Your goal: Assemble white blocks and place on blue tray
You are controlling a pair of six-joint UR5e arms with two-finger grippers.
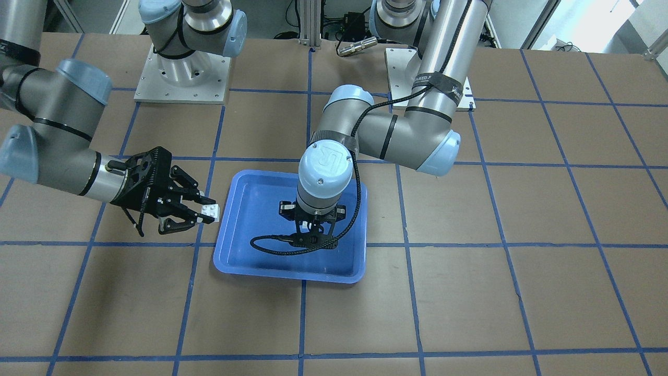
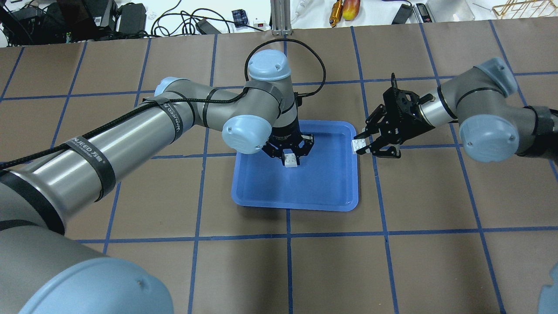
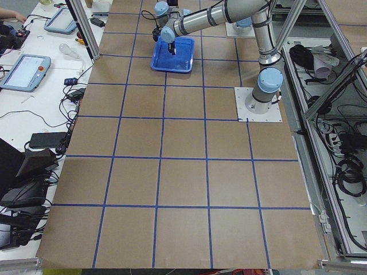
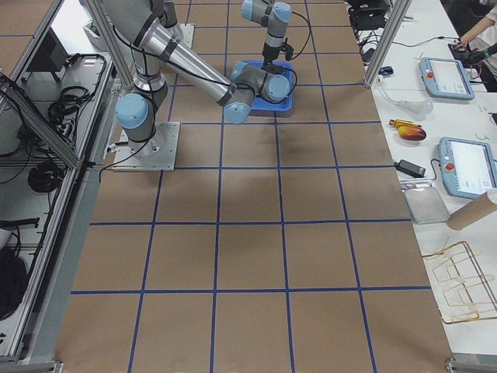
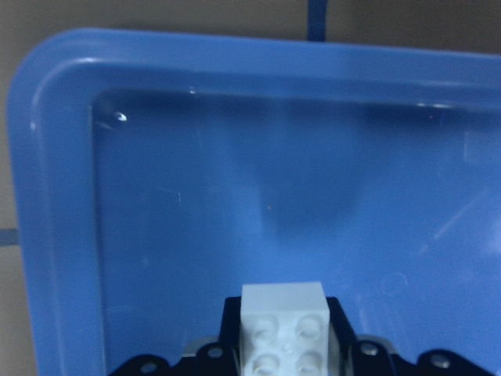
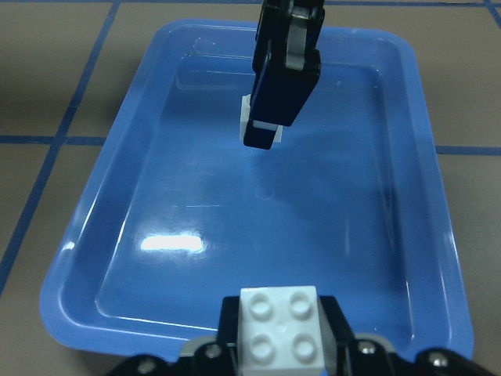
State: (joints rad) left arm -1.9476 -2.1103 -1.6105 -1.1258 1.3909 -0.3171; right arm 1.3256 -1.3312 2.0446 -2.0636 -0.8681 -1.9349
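Note:
The blue tray lies at the middle of the table. My left gripper hangs over the tray's middle, pointing down, shut on a white block held above the tray floor. The left wrist view shows this block between the fingers over the tray. My right gripper is just outside the tray's right rim, shut on the second white block. In the right wrist view that block has its studs up, with the tray and the left gripper ahead.
The brown table carries a blue tape grid. Cables and tools lie beyond its far edge. The two arm bases stand on metal plates at the robot's side. Tablets rest on a side bench.

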